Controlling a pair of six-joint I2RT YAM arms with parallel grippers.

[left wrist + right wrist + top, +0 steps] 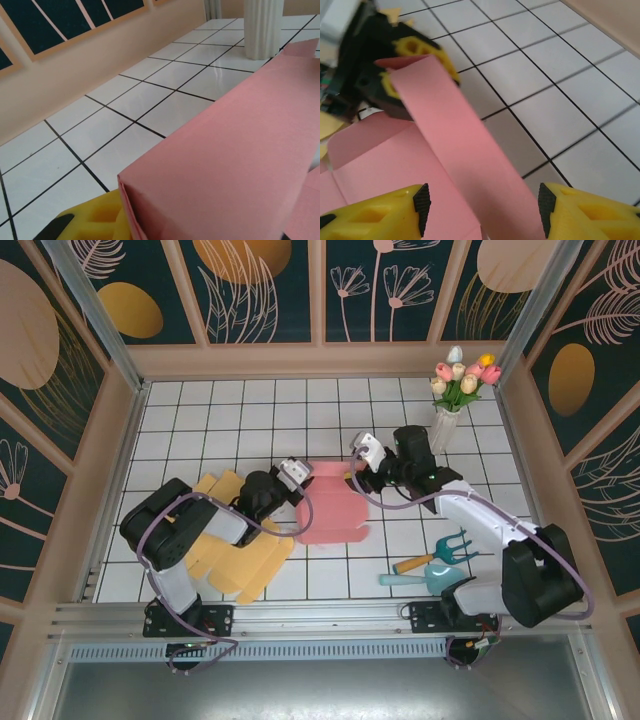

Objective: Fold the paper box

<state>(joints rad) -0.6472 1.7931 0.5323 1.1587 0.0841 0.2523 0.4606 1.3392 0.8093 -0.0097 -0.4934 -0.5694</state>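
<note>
The pink paper box (330,508) lies partly folded on the white tiled table, mid-table. One long side wall (465,150) stands raised and tilted. My left gripper (297,480) sits at the box's upper left corner, shut on the far end of that wall. Its yellow finger (92,220) presses against the pink wall (225,165). My right gripper (482,205) is open at the box's upper right, its black pads (422,202) on either side of the raised wall with gaps on both sides. From above, the right gripper (352,472) hovers at the box's far right corner.
Flat yellow paper sheets (240,555) lie under the left arm. A white vase of tulips (447,420) stands at the back right. A teal garden fork (450,545) and a trowel (425,578) lie near the right arm's base. Panelled walls surround the table.
</note>
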